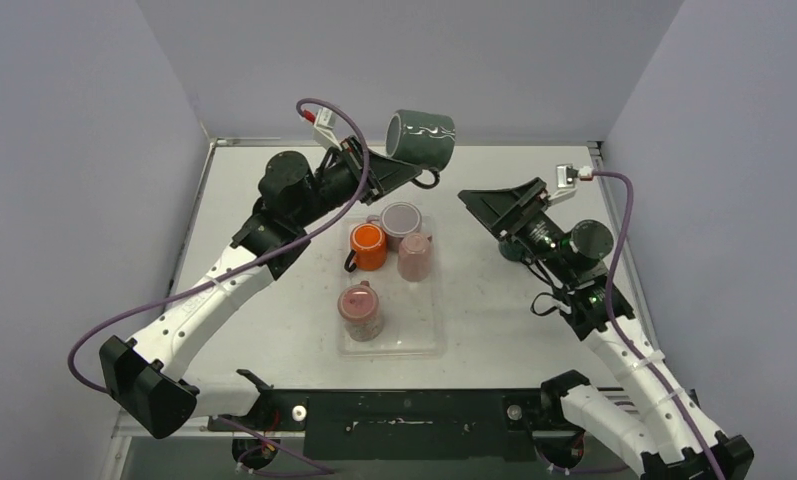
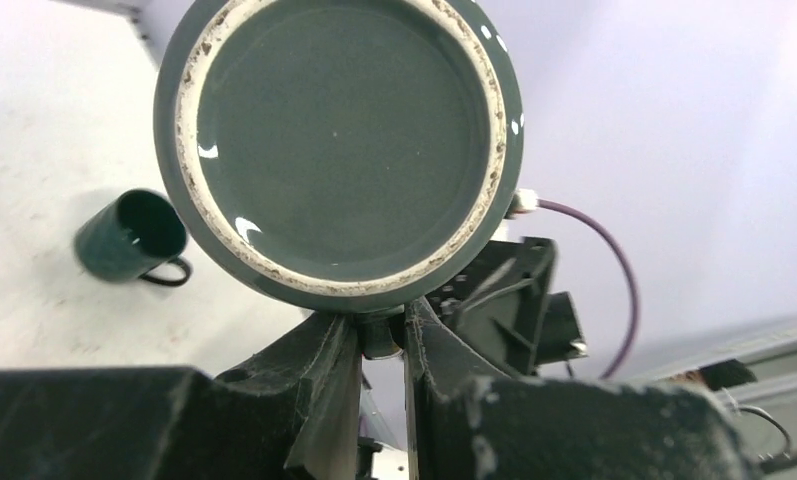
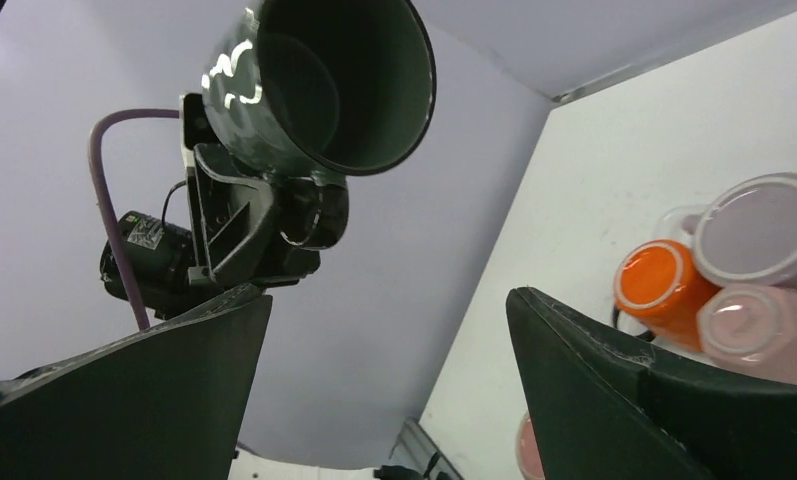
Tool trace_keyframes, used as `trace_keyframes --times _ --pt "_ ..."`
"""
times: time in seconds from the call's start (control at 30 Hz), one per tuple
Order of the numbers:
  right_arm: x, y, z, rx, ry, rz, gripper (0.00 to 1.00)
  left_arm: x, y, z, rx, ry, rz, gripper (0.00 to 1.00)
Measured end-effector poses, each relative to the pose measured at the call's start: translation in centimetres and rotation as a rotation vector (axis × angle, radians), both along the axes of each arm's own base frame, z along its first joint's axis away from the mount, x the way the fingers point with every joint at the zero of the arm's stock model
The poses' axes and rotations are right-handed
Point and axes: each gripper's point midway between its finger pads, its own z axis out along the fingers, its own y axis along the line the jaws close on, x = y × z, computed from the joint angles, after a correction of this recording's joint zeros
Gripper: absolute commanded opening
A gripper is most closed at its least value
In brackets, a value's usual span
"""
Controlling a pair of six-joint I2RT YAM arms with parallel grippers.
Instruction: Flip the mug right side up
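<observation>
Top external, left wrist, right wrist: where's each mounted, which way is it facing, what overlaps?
Top external: above and behind the bases, looking down on the table; both arms show, left gripper holding the dark green mug aloft.
Left wrist: on the left arm, looking along its closed fingers at the mug's base.
Right wrist: on the right arm, looking sideways through the open right gripper at the mug's mouth and the left gripper.
Shared: all three see the held mug; top and right wrist also see the orange mug.
</observation>
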Motion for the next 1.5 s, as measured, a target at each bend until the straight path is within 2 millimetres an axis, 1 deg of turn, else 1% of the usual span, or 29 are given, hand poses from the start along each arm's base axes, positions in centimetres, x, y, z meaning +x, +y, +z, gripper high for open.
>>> trace_keyframes --times 0.1,0.17,0.23,0.3,0.37,0.43,0.47,0.53,0.63,0.7,0.8,0.9,0.97,1.1,1.27,1.4,1.5 --pt "0.4 2.8 0.3 0.032 0.032 0.078 0.95 -0.5 0.0 2.0 -0.060 -0.043 -0.036 0.00" --pt "0.5 4.2 0.5 0.059 0.050 0.120 0.95 -0.9 -0.1 2.7 -0.080 -0.059 -0.060 0.00" --pt "0.6 4.9 0.8 0.085 0.051 0.139 0.95 -1.3 -0.3 3.1 -0.091 -0.075 -0.082 0.00" --pt "0.5 5.1 1.5 0.102 0.042 0.146 0.95 -1.5 -0.3 3.4 -0.099 -0.084 -0.092 0.00" --pt "0.3 5.1 3.4 0.123 -0.002 0.153 0.97 -1.7 -0.3 3.6 -0.105 -0.086 -0.102 0.00" --pt "-0.1 4.9 5.4 0.156 -0.054 0.159 0.97 -1.8 -0.4 3.7 -0.111 -0.085 -0.106 0.00" --pt "-0.4 4.8 6.4 0.177 -0.079 0.164 0.94 -1.8 -0.4 3.7 -0.113 -0.084 -0.107 0.00" --pt "-0.8 4.6 7.8 0.210 -0.110 0.173 0.87 -1.9 -0.4 3.8 -0.116 -0.082 -0.110 0.00" --pt "-0.7 4.7 8.5 0.238 -0.108 0.183 0.79 -1.9 -0.4 3.8 -0.120 -0.076 -0.111 0.00" --pt "-0.3 5.1 8.4 0.241 -0.088 0.188 0.76 -1.9 -0.3 3.9 -0.126 -0.074 -0.111 0.00" --pt "0.5 5.9 7.2 0.234 -0.035 0.191 0.73 -2.0 -0.3 4.1 -0.132 -0.074 -0.111 0.00" --pt "0.7 6.4 6.4 0.227 0.006 0.196 0.70 -2.0 -0.3 4.2 -0.137 -0.077 -0.113 0.00" --pt "0.7 6.8 6.0 0.227 0.024 0.204 0.63 -2.1 -0.2 4.4 -0.143 -0.080 -0.114 0.00" --pt "0.2 7.3 6.2 0.245 0.036 0.225 0.43 -2.1 -0.2 4.5 -0.151 -0.092 -0.115 0.00" --pt "0.2 7.4 6.9 0.278 0.028 0.232 0.30 -2.3 -0.1 4.2 -0.154 -0.091 -0.115 0.00" --pt "0.9 7.8 6.5 0.286 0.039 0.227 0.07 -2.5 0.1 4.1 -0.160 -0.097 -0.113 0.00" --pt "1.2 8.0 6.5 0.294 0.037 0.228 0.05 -2.3 0.3 4.1 -0.162 -0.105 -0.099 0.00"
